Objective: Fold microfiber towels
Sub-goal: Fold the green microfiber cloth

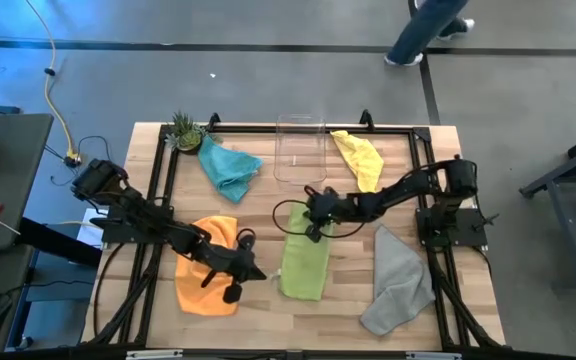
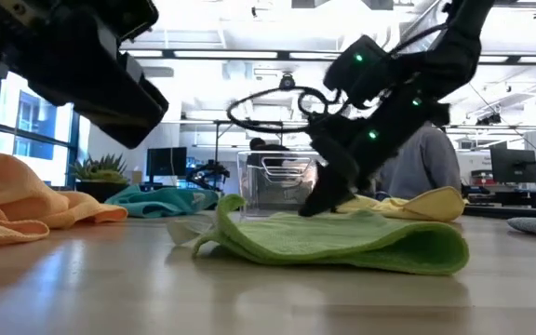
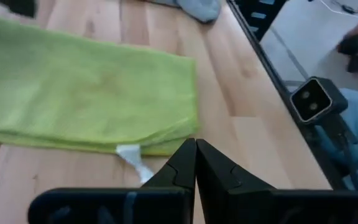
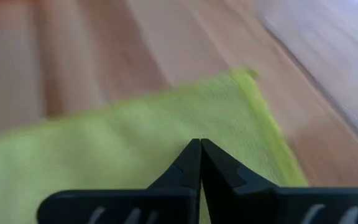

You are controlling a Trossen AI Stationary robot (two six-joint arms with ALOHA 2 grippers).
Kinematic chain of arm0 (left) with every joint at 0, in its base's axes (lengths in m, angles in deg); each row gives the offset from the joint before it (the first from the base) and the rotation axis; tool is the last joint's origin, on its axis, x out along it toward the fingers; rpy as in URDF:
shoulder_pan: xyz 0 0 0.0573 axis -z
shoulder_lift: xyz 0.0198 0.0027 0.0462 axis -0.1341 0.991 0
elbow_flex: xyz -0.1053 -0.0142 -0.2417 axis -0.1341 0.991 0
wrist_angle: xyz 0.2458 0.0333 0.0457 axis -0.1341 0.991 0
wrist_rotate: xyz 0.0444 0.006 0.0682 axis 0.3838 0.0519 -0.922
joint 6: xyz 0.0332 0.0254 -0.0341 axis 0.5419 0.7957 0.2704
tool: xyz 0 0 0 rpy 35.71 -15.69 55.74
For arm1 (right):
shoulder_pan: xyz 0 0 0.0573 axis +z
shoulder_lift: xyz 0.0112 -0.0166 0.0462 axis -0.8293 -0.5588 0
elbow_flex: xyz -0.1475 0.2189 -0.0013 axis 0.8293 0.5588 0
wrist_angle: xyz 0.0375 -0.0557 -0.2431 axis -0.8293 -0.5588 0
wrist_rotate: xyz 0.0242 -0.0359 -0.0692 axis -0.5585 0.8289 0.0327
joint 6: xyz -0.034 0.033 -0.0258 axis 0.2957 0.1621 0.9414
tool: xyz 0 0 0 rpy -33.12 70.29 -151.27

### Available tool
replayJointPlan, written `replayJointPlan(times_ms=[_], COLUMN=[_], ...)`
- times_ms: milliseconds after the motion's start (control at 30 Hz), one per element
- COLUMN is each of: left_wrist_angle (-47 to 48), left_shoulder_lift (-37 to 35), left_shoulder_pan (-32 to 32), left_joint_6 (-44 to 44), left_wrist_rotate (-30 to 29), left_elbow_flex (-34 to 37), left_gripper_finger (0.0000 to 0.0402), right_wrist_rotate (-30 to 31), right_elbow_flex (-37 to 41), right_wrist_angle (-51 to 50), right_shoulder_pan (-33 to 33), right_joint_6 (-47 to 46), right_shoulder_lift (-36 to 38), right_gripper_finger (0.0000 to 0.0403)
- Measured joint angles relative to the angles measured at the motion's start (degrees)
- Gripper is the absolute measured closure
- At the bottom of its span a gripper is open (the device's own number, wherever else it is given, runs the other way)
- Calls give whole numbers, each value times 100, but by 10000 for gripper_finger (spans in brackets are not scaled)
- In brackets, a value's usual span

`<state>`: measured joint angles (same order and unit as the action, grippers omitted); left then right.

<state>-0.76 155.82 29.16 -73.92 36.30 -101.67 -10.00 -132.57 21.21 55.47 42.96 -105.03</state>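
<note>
Five soft microfiber towels lie on our wooden slatted surface (image 1: 348, 290). The folded lime green towel (image 1: 305, 265) sits near the middle; we press our right claw (image 1: 313, 207), fingers together and empty, onto its far end. Our left claw (image 1: 251, 272), also closed on nothing, hovers just beside its near-left edge, above bare wood next to the crumpled orange towel (image 1: 206, 268). The teal blue towel (image 1: 230, 166) and yellow towel (image 1: 359, 157) flank a clear plastic bin (image 1: 300, 148); the grey towel (image 1: 398, 280) lies at right.
</note>
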Motion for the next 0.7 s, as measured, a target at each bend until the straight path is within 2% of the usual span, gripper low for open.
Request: replayJointPlan(times_ms=[167,300,700], left_wrist_angle=[-212,-256,-387], left_shoulder_lift=[7,9,9], left_shoulder_pan=[-9,14,7], left_joint_6=[4,48,208], left_wrist_rotate=[-142,-162,-183], left_elbow_flex=[123,122,118], left_gripper_finger=[401,401,401], right_wrist_rotate=[-388,-401,513], right_elbow_flex=[-349,-598,-711], right_wrist_angle=[13,-294,-888], right_shoulder_pan=[145,460,1385], right_joint_6=[531,897,929], right_shoulder_lift=[75,271,780], right_gripper_finger=[400,400,400])
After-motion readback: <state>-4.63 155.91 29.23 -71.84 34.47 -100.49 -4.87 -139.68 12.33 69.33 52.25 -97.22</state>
